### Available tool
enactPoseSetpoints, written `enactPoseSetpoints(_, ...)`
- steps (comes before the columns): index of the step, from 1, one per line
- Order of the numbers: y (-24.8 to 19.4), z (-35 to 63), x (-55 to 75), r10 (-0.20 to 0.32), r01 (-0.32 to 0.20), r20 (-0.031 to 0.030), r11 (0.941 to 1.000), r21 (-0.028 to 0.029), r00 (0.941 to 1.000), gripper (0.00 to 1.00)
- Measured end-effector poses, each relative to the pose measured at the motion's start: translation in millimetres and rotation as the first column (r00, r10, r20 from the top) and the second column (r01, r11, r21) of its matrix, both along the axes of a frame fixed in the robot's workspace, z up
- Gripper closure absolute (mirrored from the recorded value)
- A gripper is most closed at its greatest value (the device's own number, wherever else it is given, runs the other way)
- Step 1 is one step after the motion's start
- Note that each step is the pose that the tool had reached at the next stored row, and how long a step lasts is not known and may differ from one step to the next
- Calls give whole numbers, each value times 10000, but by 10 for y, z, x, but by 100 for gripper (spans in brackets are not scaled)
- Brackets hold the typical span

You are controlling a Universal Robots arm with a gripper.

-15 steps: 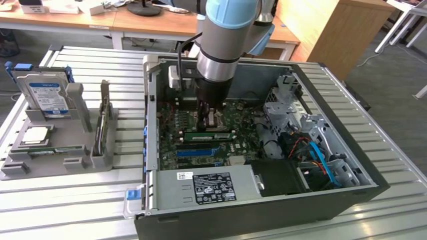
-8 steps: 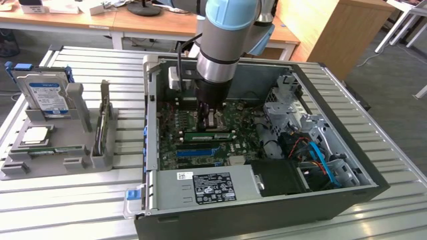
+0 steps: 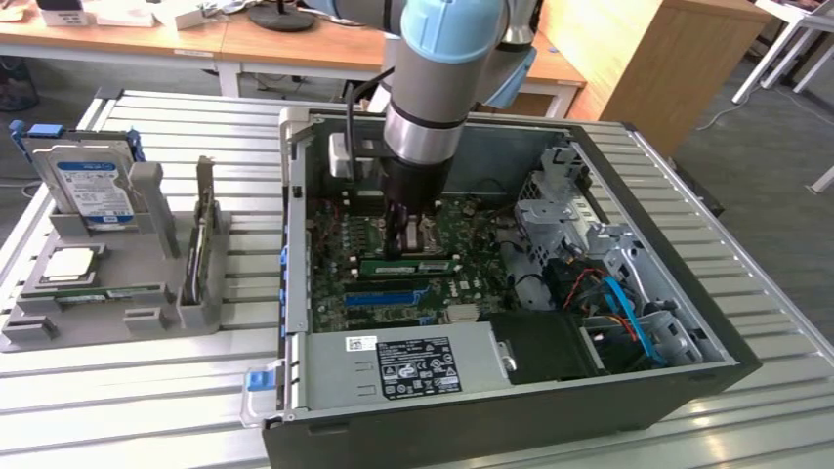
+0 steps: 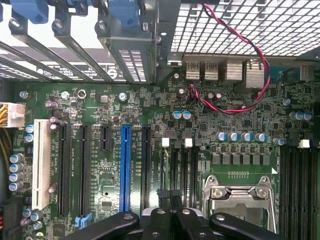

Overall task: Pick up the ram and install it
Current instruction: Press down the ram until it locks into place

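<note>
Reaching straight down into the open computer case (image 3: 678, 322), the arm's grey and pale-blue wrist stands near vertical, with the black gripper (image 3: 406, 227) low over the green motherboard (image 3: 489, 256) beside the metal CPU socket (image 4: 239, 196). In the wrist view the jaws are together, their dark, rounded fingers (image 4: 172, 220) meeting just above the board with nothing visibly clamped between them. The ram (image 3: 408, 265), a long thin green stick, lies seated along its slot directly below the gripper. The board is densely textured: long black slots, one blue slot (image 4: 124, 167), a white slot (image 4: 41, 165), silver-topped capacitors and a twisted red-and-black wire (image 4: 240, 65). On the ribbed metal tabletop (image 3: 170, 391) to the exterior view's left, a grey holder (image 3: 92, 313) carries a hard drive (image 3: 92, 186).
</note>
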State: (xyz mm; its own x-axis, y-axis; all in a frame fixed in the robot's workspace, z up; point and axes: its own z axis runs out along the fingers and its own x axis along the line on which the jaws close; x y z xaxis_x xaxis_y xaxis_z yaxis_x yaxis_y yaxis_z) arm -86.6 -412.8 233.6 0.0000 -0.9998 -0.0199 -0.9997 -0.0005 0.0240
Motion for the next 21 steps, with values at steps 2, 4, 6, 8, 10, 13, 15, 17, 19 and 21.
enactPoseSetpoints(2,0,-10,0,1,-1,0,10000,1,10000,89)
enactPoseSetpoints(4,0,-14,0,0,0,-1,10000,-2,10000,89)
enactPoseSetpoints(6,0,-14,0,0,0,-1,10000,-2,10000,89)
enactPoseSetpoints(8,0,-15,0,0,0,0,10000,0,10000,89)
enactPoseSetpoints(10,0,-22,0,0,0,2,10000,3,10000,89)
enactPoseSetpoints(13,0,-35,0,0,0,1,10000,1,10000,89)
enactPoseSetpoints(15,0,-40,0,0,0,0,10000,-1,10000,89)
enactPoseSetpoints(17,0,-40,0,0,0,-1,10000,-2,10000,89)
enactPoseSetpoints(19,0,-41,0,0,0,0,10000,0,10000,89)
enactPoseSetpoints(21,1,-48,1,0,0,2,10000,4,10000,89)
